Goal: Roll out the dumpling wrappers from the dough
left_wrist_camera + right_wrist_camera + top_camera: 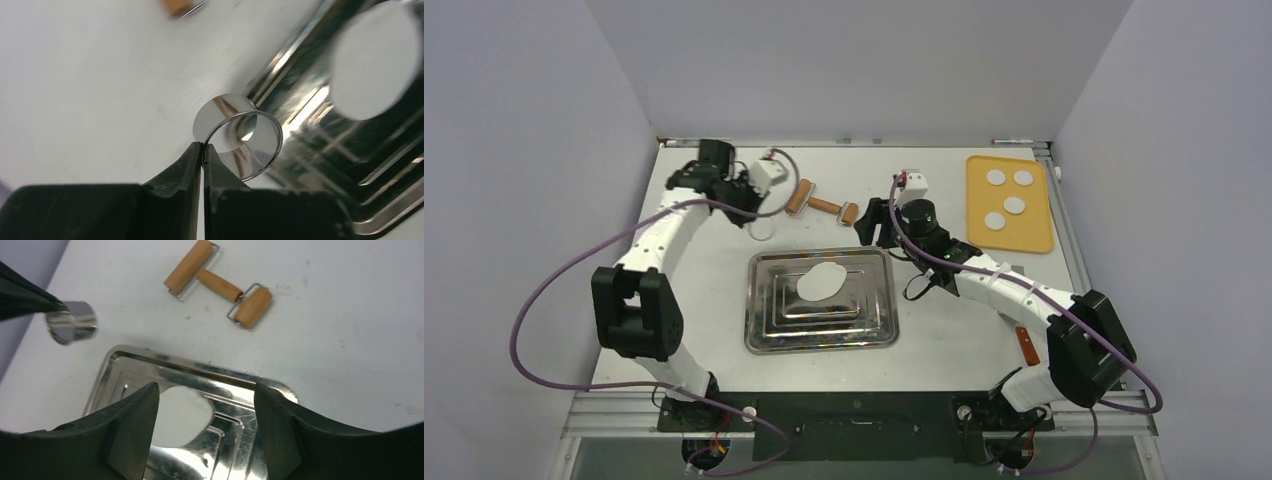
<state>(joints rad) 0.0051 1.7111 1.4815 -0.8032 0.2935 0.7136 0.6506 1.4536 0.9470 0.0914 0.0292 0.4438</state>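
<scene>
Jaws on the left gripper (759, 215) look clamped on the ring cutter (762, 230) beside the tray (769, 335) from above; four dumpling wrappers (1015, 205) lie well apart on the yellow board (1036, 238). Left wrist: fingers (175, 175) pinch its rim. Right wrist: right gripper (205, 390) spread wide above the dough sheet (182, 415). I'd lower the cutter flat onto uncut dough.

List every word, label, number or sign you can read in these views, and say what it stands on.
None: no text can be read in any view.
The pin, tray, ring, yellow board and wrappers carry no print.
The green light on the right arm is too small to show any characters.
</scene>
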